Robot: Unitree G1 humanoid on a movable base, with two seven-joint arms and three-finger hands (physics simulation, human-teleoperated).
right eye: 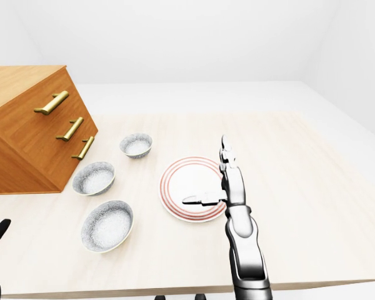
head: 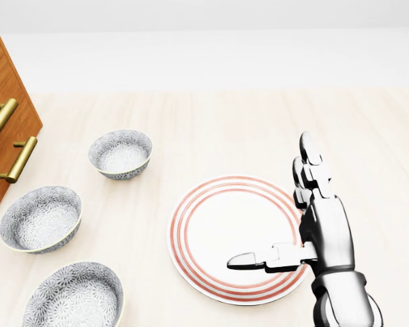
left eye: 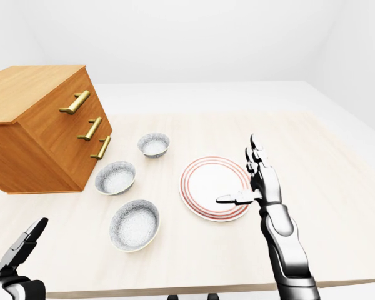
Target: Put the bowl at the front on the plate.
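Three grey patterned bowls stand in a row down the left of the head view. The lowest bowl (head: 73,298) is cut by the bottom edge, the middle bowl (head: 41,219) is above it, and the top bowl (head: 120,154) is farthest up. A white plate (head: 184,221) with red rings lies to their right and holds nothing. My right hand (head: 269,204) hovers open over the plate's right side, fingers (head: 307,163) pointing up the view and thumb (head: 249,260) stretched left across the rim. My left hand (left eye: 22,245) shows at the bottom left of the left-eye view, open, far from the bowls.
A wooden drawer chest (left eye: 44,125) with brass handles stands at the left, close to the middle and top bowls. The pale wooden table (left eye: 325,162) runs out to the right of the plate. Its near edge lies along the bottom of the eye views.
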